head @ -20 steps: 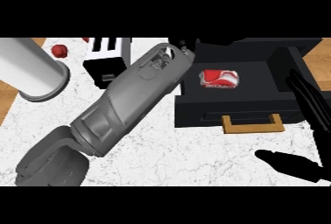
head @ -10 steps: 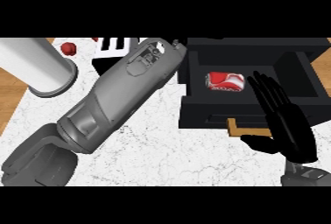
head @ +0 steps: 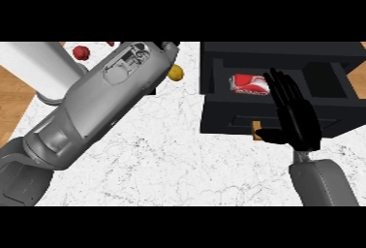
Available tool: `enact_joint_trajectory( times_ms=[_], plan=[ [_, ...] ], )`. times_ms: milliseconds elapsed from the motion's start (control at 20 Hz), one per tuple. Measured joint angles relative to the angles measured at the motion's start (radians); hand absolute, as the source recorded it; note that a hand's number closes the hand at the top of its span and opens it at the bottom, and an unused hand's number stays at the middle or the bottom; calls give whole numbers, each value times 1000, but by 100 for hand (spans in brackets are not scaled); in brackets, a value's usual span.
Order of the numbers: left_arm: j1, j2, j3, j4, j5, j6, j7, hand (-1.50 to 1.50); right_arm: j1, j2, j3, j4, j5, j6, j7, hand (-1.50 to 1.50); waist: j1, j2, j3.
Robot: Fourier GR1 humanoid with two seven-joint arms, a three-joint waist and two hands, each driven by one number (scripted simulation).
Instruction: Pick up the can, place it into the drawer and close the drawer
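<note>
Rising from the lower edge, the right forearm (head: 323, 184) stands just in front of the drawer (head: 279, 92), grey and nearly upright. Its hand (head: 293, 121) is flat, fingers (head: 284, 92) straight and close together, pointing away over the drawer's front, thumb (head: 268, 134) stuck out sideways toward the left. The palm covers the right part of the drawer front and the handle there; a bit of tan handle (head: 255, 129) shows beside the thumb. The fingertips reach up over the drawer's open well, ending just right of the can (head: 249, 84). Whether the palm touches the drawer front cannot be told.

Left of the drawer, the left forearm (head: 93, 116) runs as a long grey slant across the white marble counter (head: 178, 164), from the lower left corner up toward the drawer's far left corner. Its hand is hidden past the wrist end, so its fingers cannot be told.

The can, red and white, lies on its side inside the open drawer, toward the left of the well, free of both hands.

Farther left of the drawer, a yellow thing (head: 175, 72) peeks out beside the left wrist. A white cylinder (head: 43, 68) stands well left, with a red thing (head: 81, 51) beyond it.
</note>
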Motion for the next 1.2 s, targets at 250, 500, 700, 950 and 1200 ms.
enact_joint_trajectory(
  times_ms=[250,500,700,950,1200],
  plan=[
    [66,80,-8,-122,-16,-16,50,-150,-87,5,-32,165,67,-108,-9,-150,12,-8,-9],
    [107,142,-13,-209,-28,-24,106,-150,-194,0,-72,328,111,-196,-16,-150,22,-7,-11],
    [148,173,-10,-263,-39,-25,124,-150,-284,-5,-110,462,119,-273,-40,-150,27,-1,-9],
    [206,221,-8,-347,-52,-25,158,-150,-379,2,-153,609,130,-376,-42,-150,25,0,-4],
    [266,244,-16,-420,-69,-23,176,-150,-523,-5,-200,788,141,-417,-15,-150,38,16,4]
  ],
)
